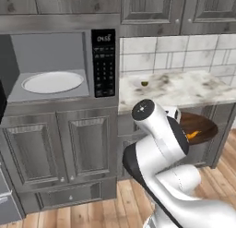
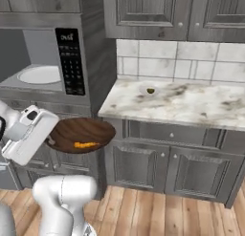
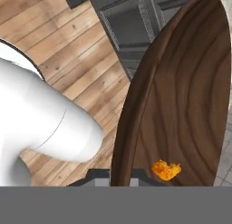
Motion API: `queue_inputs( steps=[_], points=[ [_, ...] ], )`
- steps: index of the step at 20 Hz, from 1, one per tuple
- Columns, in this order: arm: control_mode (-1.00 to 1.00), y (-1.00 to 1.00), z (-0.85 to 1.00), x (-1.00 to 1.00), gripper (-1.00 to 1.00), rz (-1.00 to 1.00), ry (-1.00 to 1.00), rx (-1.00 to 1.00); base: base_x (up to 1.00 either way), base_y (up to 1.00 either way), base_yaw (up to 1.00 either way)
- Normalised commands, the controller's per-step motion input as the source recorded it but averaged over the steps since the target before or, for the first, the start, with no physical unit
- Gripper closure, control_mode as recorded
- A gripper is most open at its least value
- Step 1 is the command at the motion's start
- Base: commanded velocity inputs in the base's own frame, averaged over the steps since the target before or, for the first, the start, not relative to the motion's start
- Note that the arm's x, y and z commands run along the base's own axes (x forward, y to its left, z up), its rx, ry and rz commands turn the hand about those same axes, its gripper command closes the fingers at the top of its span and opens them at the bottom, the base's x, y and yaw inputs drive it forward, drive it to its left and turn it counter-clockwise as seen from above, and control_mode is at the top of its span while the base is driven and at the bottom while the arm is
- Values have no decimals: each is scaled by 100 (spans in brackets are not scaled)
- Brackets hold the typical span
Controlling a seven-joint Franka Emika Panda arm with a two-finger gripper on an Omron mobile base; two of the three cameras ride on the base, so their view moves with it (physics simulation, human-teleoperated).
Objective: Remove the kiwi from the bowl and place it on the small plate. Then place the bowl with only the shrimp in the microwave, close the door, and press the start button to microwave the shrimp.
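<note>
Grey panelled cabinets (image 2: 143,168), marble counter (image 2: 191,106), white tiled wall (image 2: 191,63), wooden floor (image 2: 158,211)

Grey panelled cabinets (image 1: 73,148), a marble counter (image 2: 191,106), white tiled backsplash (image 2: 191,60), wooden plank floor (image 2: 158,211).

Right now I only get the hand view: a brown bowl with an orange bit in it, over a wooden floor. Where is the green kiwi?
Observer: The kiwi sits on the small plate on the marble counter.
Operator: Is the microwave ready?
Observer: The microwave has its door swung open, and the white turntable is bare.
Operator: How high is the bowl?
Observer: The bowl hangs in the gripper below counter level, in front of the cabinets.
</note>
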Motion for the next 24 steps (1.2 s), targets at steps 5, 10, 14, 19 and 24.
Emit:
queue_inputs(
  steps=[5,10,14,19,24],
  points=[
    [100,0,0,0,100,0,0,0,13,98,-9],
    [100,0,0,0,100,0,0,0,53,87,-15],
    [100,0,0,0,100,0,0,0,42,9,0],
    [100,0,0,0,100,0,0,0,39,0,0],
    [100,0,0,0,100,0,0,0,33,8,0]
  ],
)
